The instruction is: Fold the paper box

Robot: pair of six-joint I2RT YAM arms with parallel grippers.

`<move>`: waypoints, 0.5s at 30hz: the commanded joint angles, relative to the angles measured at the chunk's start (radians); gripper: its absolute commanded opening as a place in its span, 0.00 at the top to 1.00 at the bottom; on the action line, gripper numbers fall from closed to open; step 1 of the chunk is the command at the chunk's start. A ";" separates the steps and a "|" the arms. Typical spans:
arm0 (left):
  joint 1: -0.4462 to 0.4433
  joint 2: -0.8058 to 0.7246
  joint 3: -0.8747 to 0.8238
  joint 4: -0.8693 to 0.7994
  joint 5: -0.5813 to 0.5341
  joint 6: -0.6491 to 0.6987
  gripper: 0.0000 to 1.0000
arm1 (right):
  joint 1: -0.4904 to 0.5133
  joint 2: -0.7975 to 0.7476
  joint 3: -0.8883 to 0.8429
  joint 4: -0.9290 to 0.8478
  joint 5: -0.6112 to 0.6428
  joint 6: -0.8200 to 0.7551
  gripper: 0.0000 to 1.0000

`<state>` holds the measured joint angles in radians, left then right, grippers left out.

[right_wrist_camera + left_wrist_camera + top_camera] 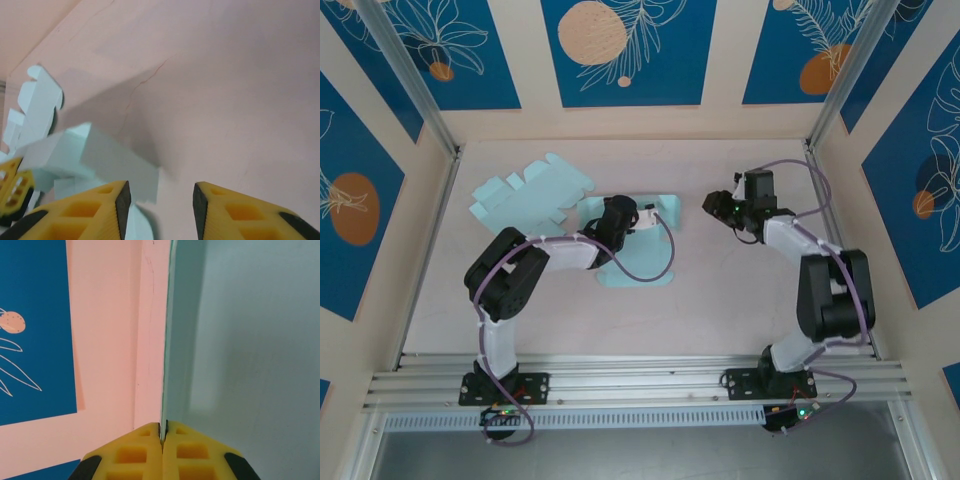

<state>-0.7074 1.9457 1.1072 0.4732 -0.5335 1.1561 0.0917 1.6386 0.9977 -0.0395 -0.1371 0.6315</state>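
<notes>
My left gripper [162, 434] is clenched on the thin edge of the box [250, 340], whose panel stands raised at mid-table. That arm bends at the elbow and reaches rightward. My right gripper [161, 192] hangs released and empty, right of the box, wrist turned leftward.

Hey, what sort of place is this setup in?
Probably a robot lab work cell: a left arm and right arm bolted to an aluminium rail, patterned blue wall panels boxing in the table, and a paper box on it.
</notes>
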 commanded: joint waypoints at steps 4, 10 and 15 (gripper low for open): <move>-0.008 0.020 -0.009 0.036 -0.015 0.028 1.00 | -0.007 0.268 0.191 0.029 -0.223 0.007 0.65; -0.008 0.012 -0.014 0.035 -0.014 0.035 1.00 | 0.018 0.436 0.320 0.040 -0.273 0.017 0.65; -0.009 0.005 -0.017 0.036 -0.018 0.035 1.00 | 0.064 0.480 0.350 0.039 -0.295 -0.009 0.65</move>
<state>-0.7074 1.9472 1.1057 0.4870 -0.5339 1.1862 0.1272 2.1120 1.3247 -0.0048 -0.3721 0.6342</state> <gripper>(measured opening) 0.059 0.353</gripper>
